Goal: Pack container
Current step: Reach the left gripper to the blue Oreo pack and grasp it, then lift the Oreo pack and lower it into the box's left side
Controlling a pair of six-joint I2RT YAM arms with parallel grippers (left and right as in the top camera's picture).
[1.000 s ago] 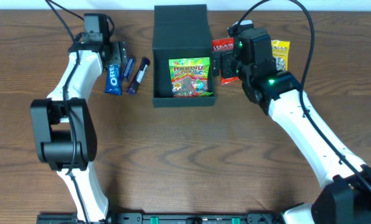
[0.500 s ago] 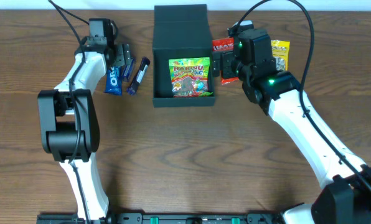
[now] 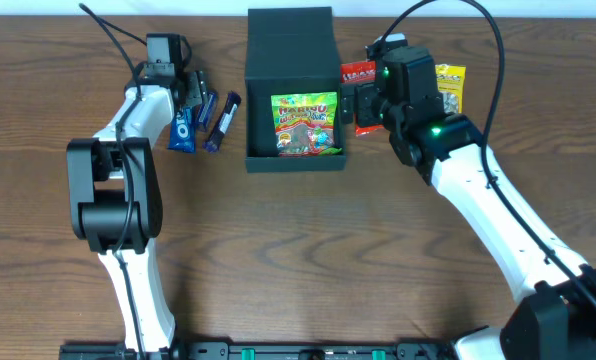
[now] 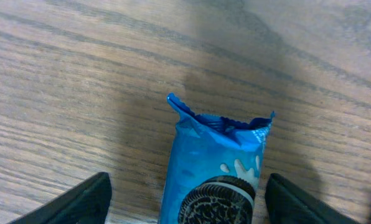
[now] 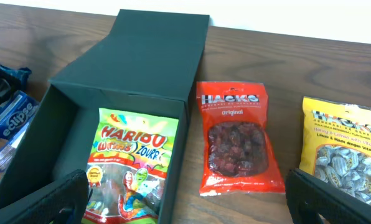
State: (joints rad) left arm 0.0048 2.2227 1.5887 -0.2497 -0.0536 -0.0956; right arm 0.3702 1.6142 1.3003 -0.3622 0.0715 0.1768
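The container (image 3: 290,50) is set at the far middle of the table (image 3: 298,250), with its lid laid open and flat toward the far edge. A bright Haribo bag (image 3: 304,125) is seen lying flat inside it, against the near and right walls, and the rest of the floor is left bare. Just beside the container's right wall a red Hacks packet (image 5: 238,143) is laid flat, and a yellow packet (image 5: 344,155) is laid a little further right, apart from the red one. The right gripper (image 5: 195,199) is held above the spot between the container and the red packet; its fingers are spread wide and nothing is held in them. On the container's left, two dark blue Eclipse packets (image 3: 221,120) are laid side by side, and a blue Oreo packet (image 4: 213,168) is laid just beyond them. The left gripper (image 4: 188,202) is held low over the Oreo packet, with its fingers spread wide and the packet framed between them; whether the packet is touched cannot be told. The table is made of brown wood with long streaks of grain, and soft shadows are cast on it. A white strip (image 5: 297,15) is seen behind the far edge, and a black rail (image 3: 298,350) is seen along the near edge.
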